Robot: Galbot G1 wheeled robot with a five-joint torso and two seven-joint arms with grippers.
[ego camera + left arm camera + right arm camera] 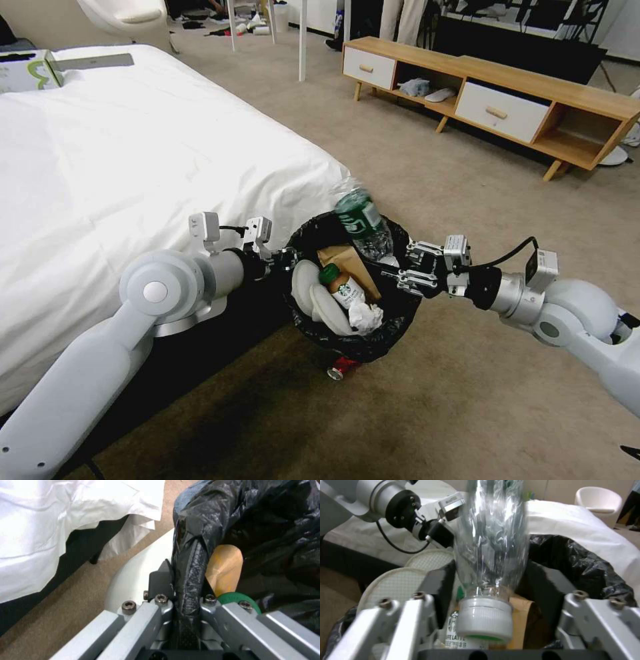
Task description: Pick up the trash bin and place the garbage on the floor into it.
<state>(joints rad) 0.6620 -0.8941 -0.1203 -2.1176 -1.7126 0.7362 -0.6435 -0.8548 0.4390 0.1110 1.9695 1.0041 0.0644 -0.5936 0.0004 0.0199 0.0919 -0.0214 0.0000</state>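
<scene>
Beside the bed, head view: the trash bin [351, 293] hangs off the floor [467, 413] between the two arms, close against the near-right corner of the bed [133, 167].
Left gripper [283, 259]: at the bin's left rim, carrying it.
Right gripper [398, 270]: at the bin's right rim, beside a clear bottle [363, 227] that stands steeply out of the bin, its base up and far, its neck down between the open fingers, above the garbage.
Contents: brown paper bag [347, 263], brown-drink bottle [341, 287], white tissue [365, 317].
Left behind: a crushed red can [341, 367] lies on the carpet just under the bin's near side; the right arm looks nearer to it.
Left wrist view: the left gripper [186, 597] is pressed together on the bag-covered rim [190, 562], white bin wall [133, 580] outside, paper bag inside; the head view cannot confirm this pinch.
Right wrist view: the right gripper [493, 600] stands spread, its fingers [436, 590] either side of the bottle's capped neck [485, 620] and apart from it, so the bottle seems let go.
</scene>
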